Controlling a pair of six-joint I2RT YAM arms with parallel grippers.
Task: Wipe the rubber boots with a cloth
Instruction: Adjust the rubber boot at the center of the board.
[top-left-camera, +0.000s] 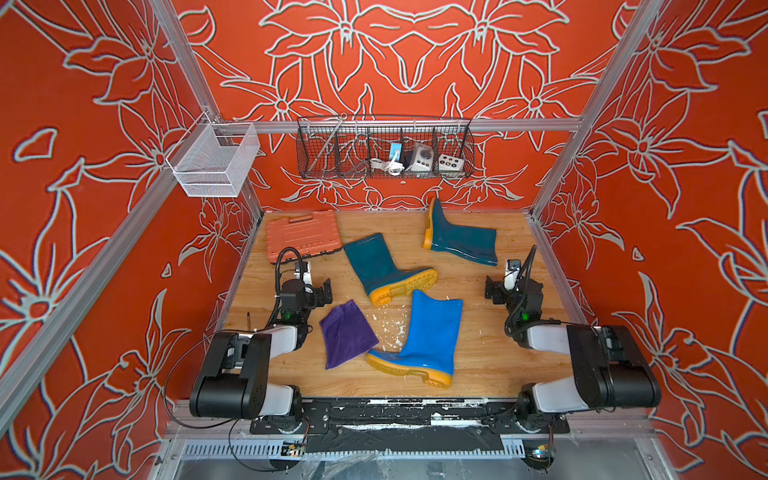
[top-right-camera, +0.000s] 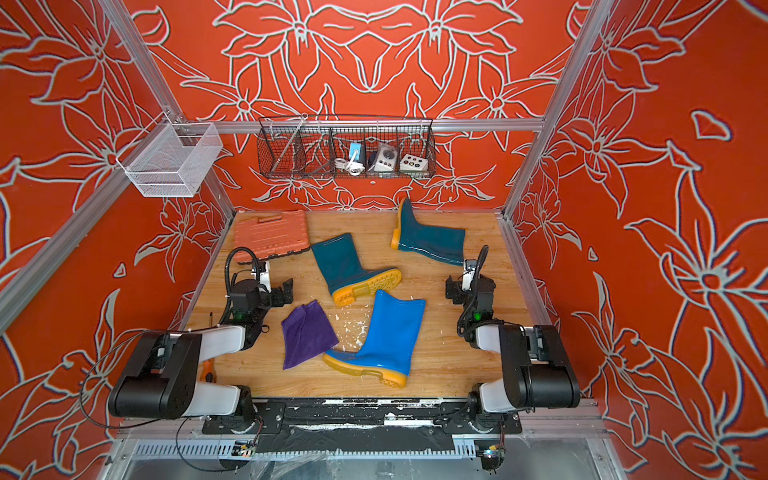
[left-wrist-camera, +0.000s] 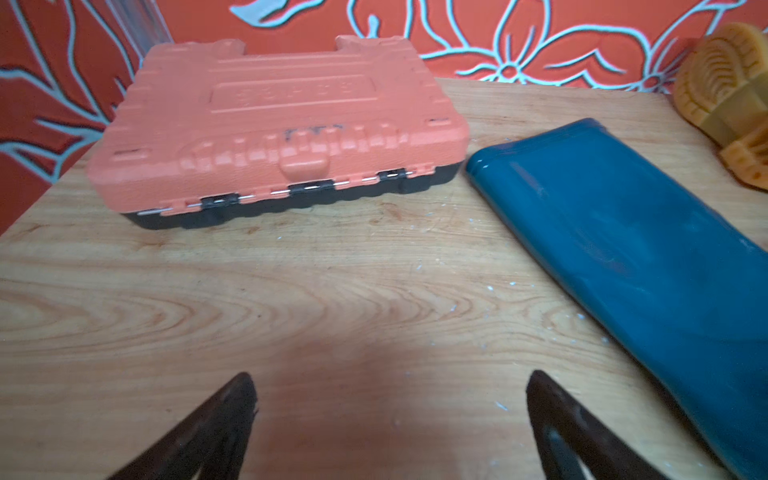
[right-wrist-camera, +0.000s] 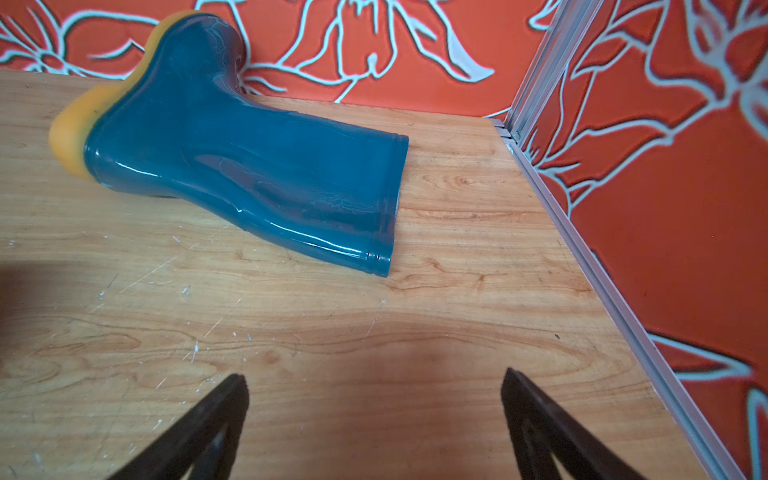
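Three rubber boots lie on their sides on the wooden table. The bright blue boot (top-left-camera: 428, 336) (top-right-camera: 386, 336) is nearest the front, and the purple cloth (top-left-camera: 347, 334) (top-right-camera: 307, 332) lies flat just left of it. One dark teal boot (top-left-camera: 378, 270) (left-wrist-camera: 644, 257) is in the middle. The other teal boot (top-left-camera: 461, 241) (right-wrist-camera: 249, 166) is at the back right. My left gripper (top-left-camera: 314, 282) (left-wrist-camera: 390, 386) is open over bare wood, behind the cloth. My right gripper (top-left-camera: 505, 282) (right-wrist-camera: 374, 386) is open too, in front of the back boot.
An orange tool case (top-left-camera: 303, 235) (left-wrist-camera: 282, 124) sits at the back left. A black wire basket (top-left-camera: 384, 149) and a white mesh basket (top-left-camera: 216, 160) hang on the frame rails. White flecks (top-left-camera: 392, 332) dot the wood. A screwdriver (top-right-camera: 210, 374) lies at the left edge.
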